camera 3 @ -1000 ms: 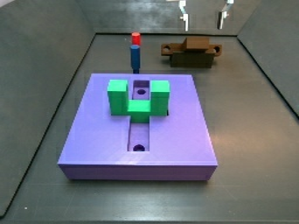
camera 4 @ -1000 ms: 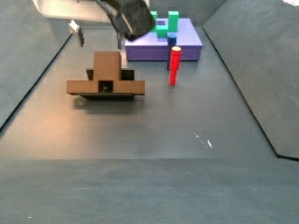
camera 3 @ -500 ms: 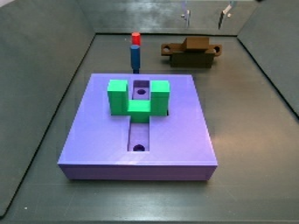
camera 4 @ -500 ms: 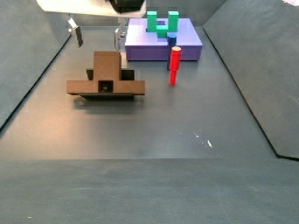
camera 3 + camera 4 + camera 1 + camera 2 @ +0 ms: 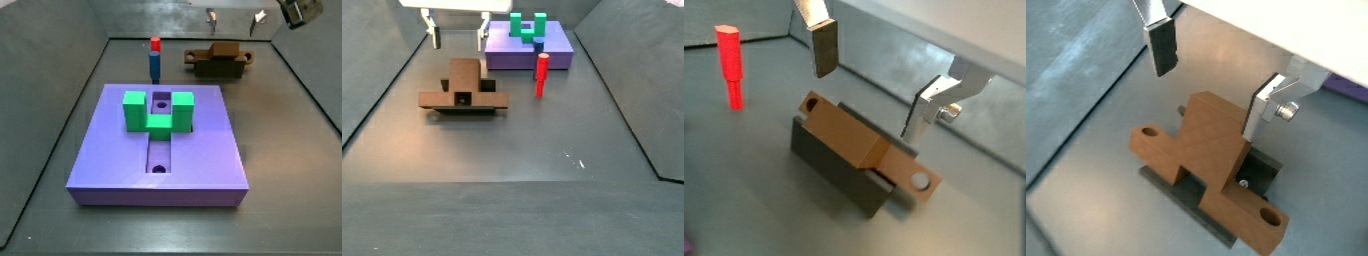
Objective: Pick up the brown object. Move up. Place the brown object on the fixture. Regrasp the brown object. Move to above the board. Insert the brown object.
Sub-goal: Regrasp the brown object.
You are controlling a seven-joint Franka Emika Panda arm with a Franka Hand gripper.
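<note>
The brown object (image 5: 221, 55) rests on the dark fixture (image 5: 218, 69) at the far end of the floor, beyond the board (image 5: 201, 150). It shows as a reddish-brown piece with round end holes in both wrist views (image 5: 855, 138) (image 5: 1200, 160), lying across the fixture (image 5: 834, 172) (image 5: 1261, 172). My gripper (image 5: 234, 20) hangs open and empty a little above it, one finger to each side, touching nothing. It shows in the other views too (image 5: 458, 38) (image 5: 866, 100) (image 5: 1207, 102). The brown object (image 5: 465, 85) sits level on the fixture (image 5: 465, 109).
The purple board (image 5: 556, 55) carries a green U-shaped block (image 5: 158, 110) (image 5: 529, 25) over its grooved middle. A blue peg and a red peg stand beyond the board. Grey walls ring the floor.
My wrist has turned above the fixture, so both fingers now show in a side view. The gripper stays open. The brown object has not moved.
</note>
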